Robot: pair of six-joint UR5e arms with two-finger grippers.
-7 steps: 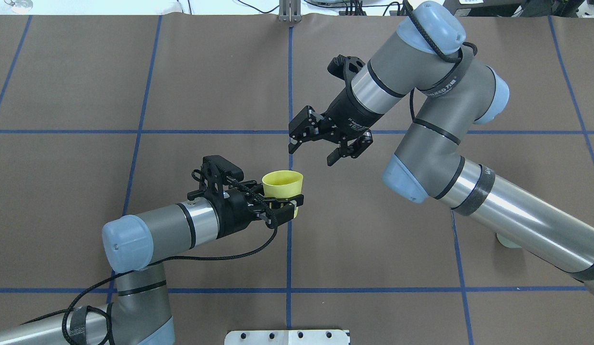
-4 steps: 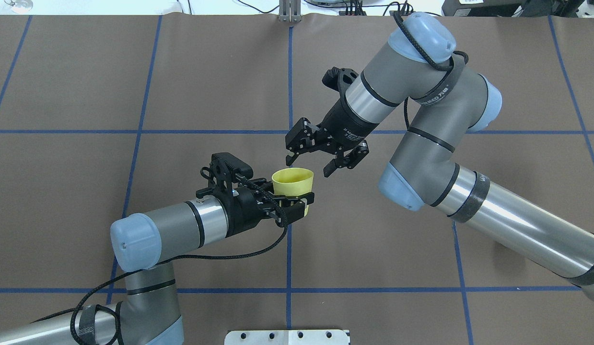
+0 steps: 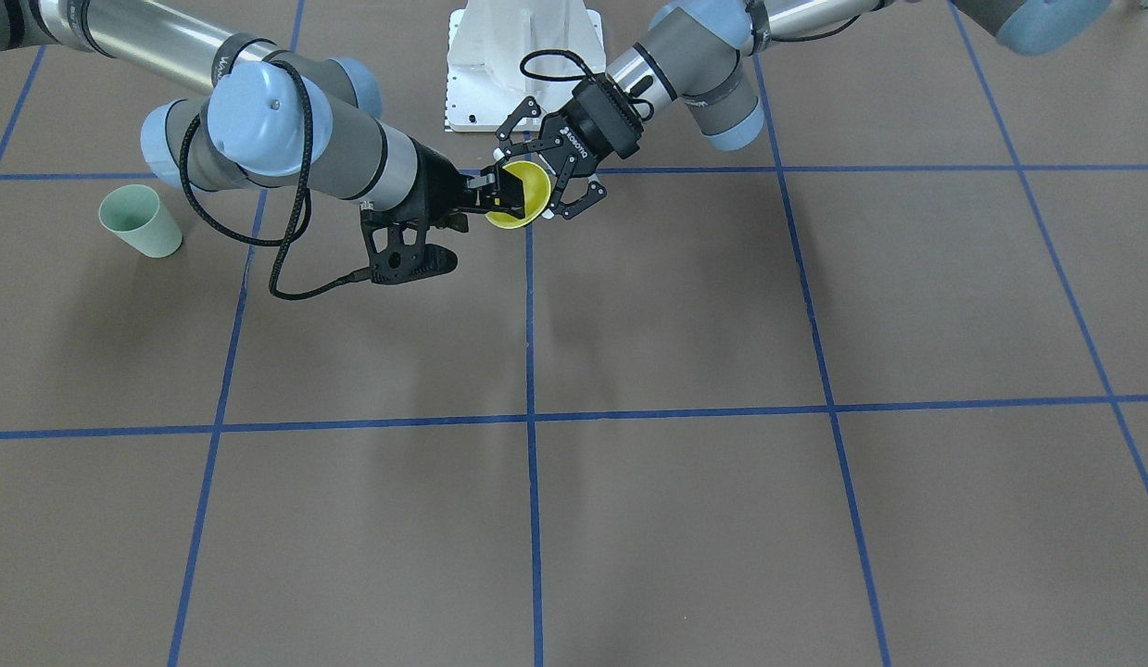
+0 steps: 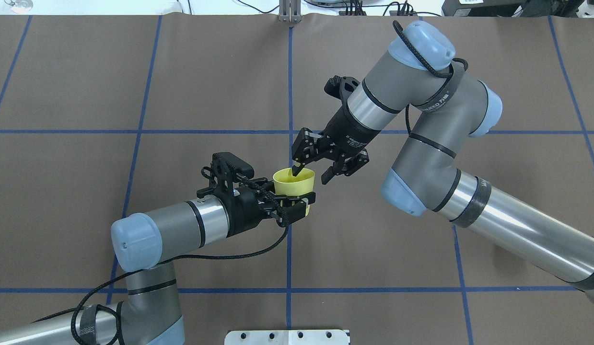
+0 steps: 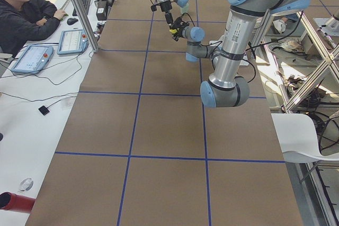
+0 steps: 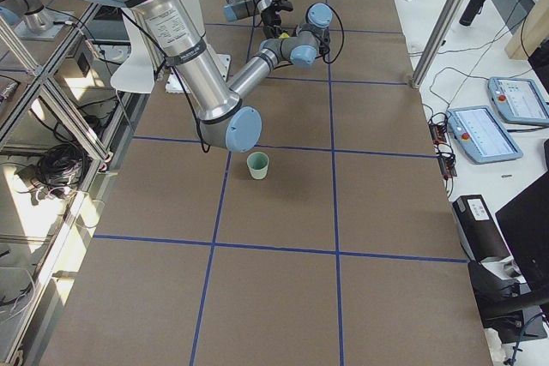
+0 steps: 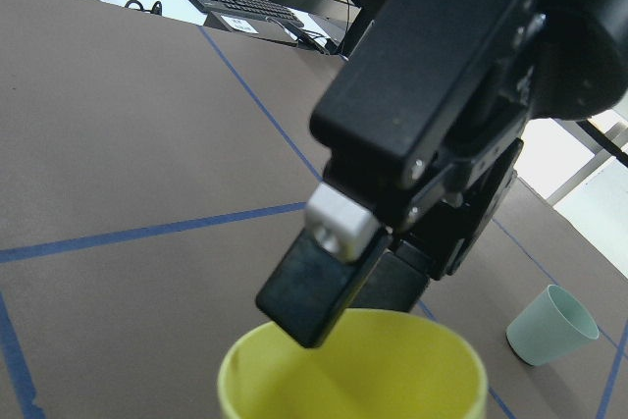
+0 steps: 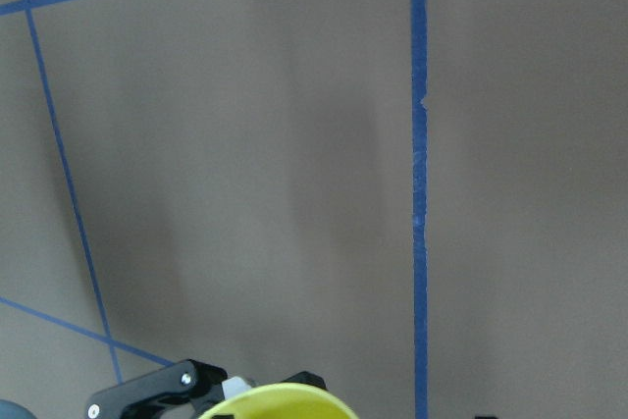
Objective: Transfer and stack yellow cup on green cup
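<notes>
Left fingers gripping yellow cup, right fingers open astride rim

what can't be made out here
Overhead view: the right arm hides the green cup, and the left gripper covers the base of the yellow cup.
Right wrist view: the bottom edge cuts off all but the yellow cup's rim.
Every view: whether the right gripper touches the cup wall is unclear.
Side views: the handover is too small.
</notes>
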